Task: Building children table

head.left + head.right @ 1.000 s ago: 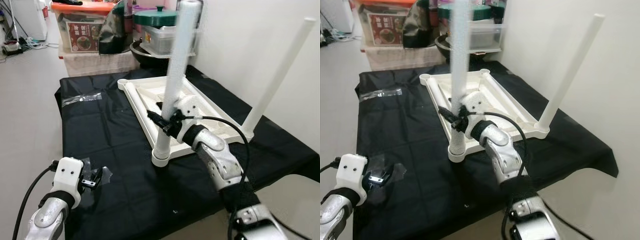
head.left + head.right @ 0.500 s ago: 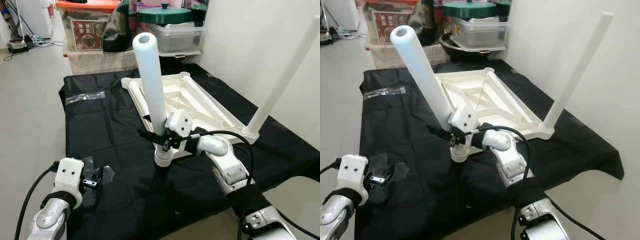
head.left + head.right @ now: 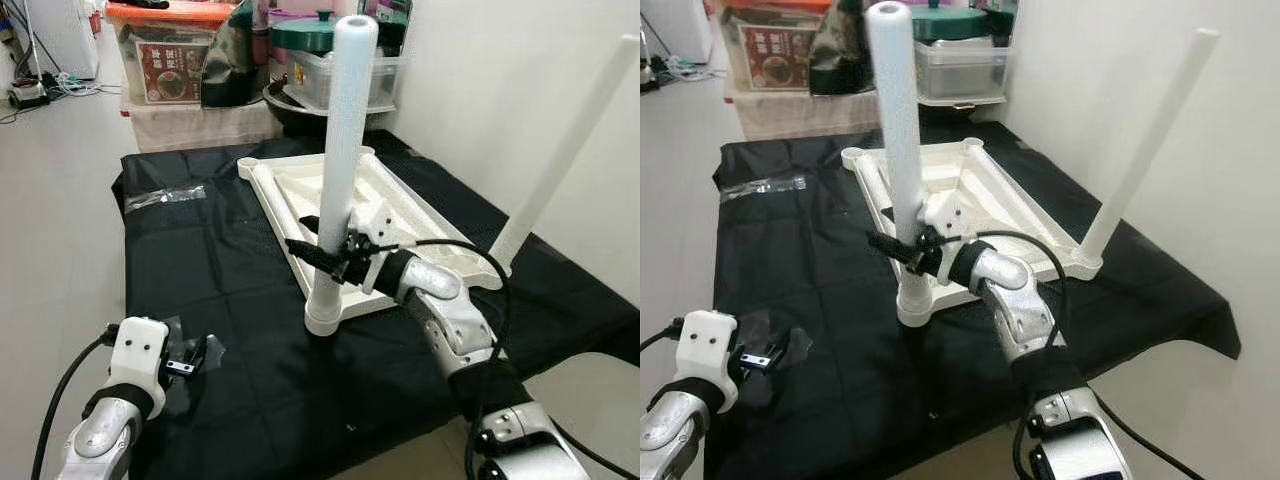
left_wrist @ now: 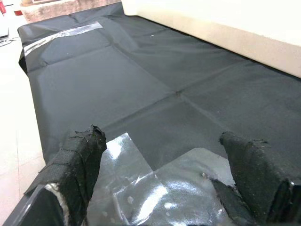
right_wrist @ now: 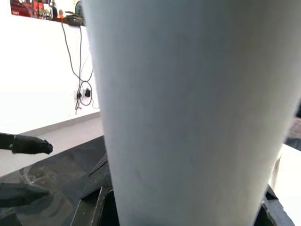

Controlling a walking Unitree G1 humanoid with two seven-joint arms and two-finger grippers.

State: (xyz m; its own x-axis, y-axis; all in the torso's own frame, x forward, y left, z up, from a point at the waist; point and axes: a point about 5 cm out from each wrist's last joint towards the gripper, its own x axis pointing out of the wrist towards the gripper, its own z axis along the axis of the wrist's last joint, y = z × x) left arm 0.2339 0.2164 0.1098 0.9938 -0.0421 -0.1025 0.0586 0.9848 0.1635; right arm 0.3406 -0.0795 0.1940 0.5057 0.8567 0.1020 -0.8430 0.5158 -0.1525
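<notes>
An upturned white child's tabletop (image 3: pixel 420 215) lies on a surface draped in black cloth (image 3: pixel 220 260). A white tube leg (image 3: pixel 343 140) stands nearly upright in the near left corner socket (image 3: pixel 322 318). My right gripper (image 3: pixel 322 252) is shut on this leg low down; the right wrist view has the leg (image 5: pixel 188 117) close up. A second white leg (image 3: pixel 560 150) rises from the near right corner. My left gripper (image 3: pixel 195 355) hovers open low over the cloth's near left part, its black fingers (image 4: pixel 80 160) apart above a clear tape patch (image 4: pixel 155 188).
A strip of clear tape (image 3: pixel 165 195) lies on the cloth at the back left. Behind the table are an orange-lidded box (image 3: pixel 165 55), a green-lidded pot (image 3: pixel 310 28) and a clear container. A white wall (image 3: pixel 500 80) runs along the right; tiled floor (image 3: pixel 60 200) is on the left.
The leg held by my right gripper leaned toward the left half a second ago and now stands nearly upright again in its socket. The left gripper stays put.
</notes>
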